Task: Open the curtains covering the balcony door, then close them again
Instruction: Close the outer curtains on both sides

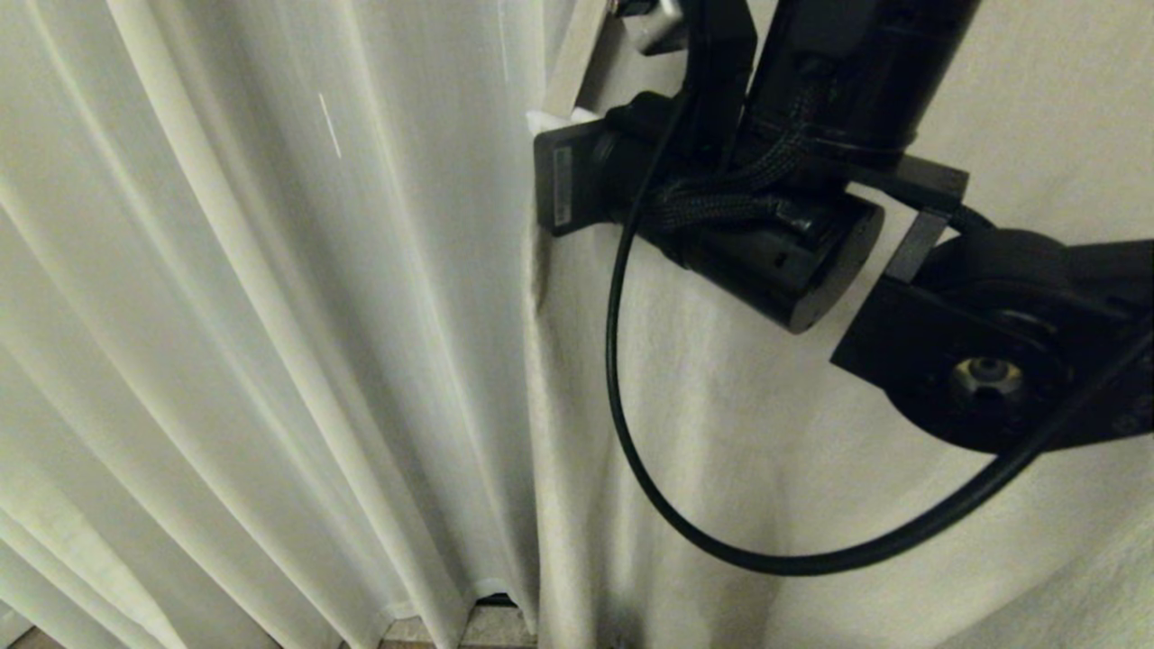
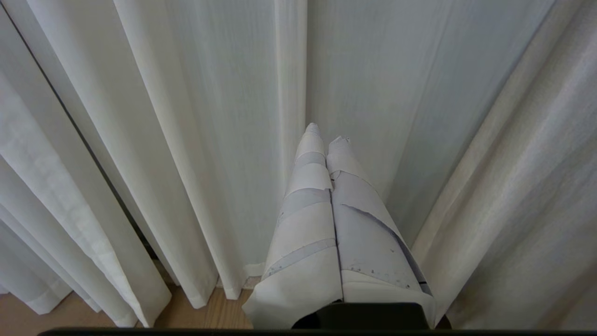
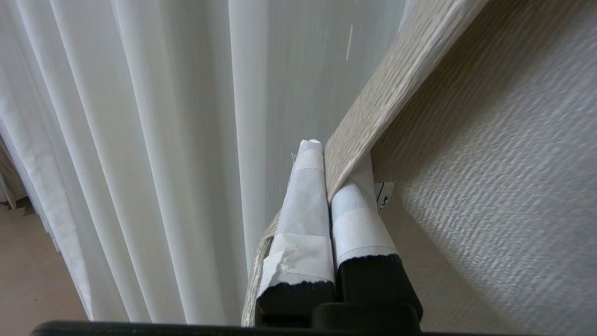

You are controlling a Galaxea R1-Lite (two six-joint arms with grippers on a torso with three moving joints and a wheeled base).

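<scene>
Right wrist view: right gripper (image 3: 333,161) clenched on edge of woven curtains (image 3: 489,154), beside sheer layer (image 3: 140,140). L gripper (image 2: 326,135) clenched empty, near curtain folds.

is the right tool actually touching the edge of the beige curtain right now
Touching. The right wrist view shows the right tool shut on the beige curtain, whose hemmed edge runs between its two taped fingers.
</scene>
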